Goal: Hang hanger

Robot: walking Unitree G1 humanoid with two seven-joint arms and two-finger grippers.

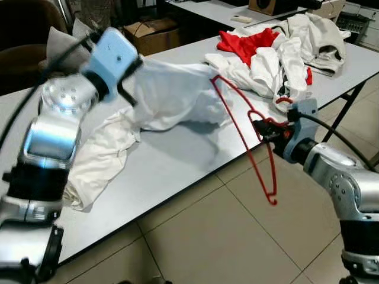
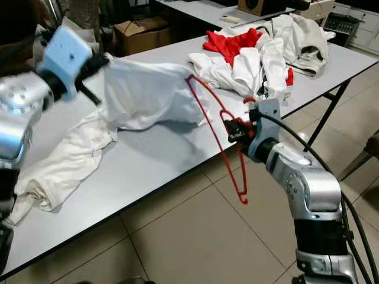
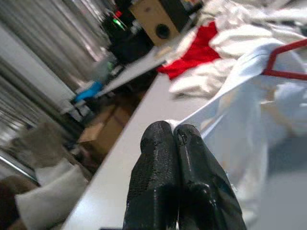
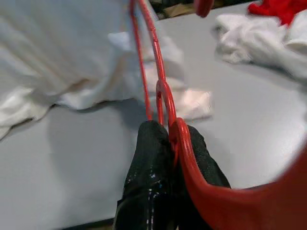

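Long grey tabletop (image 1: pixel 177 160) bearing a heap of white and red clothes (image 1: pixel 278 47) at its far end. White cloth garment (image 1: pixel 172 94), lifted off the table, its lower part trailing on the surface. Thin red wire hanger (image 1: pixel 249 136), one end tucked into the garment, the other hanging past the table edge. Left gripper (image 3: pixel 172 139), fingers pressed together on the garment's edge. Right gripper (image 4: pixel 165 143), fingers clamped on the hanger's neck.
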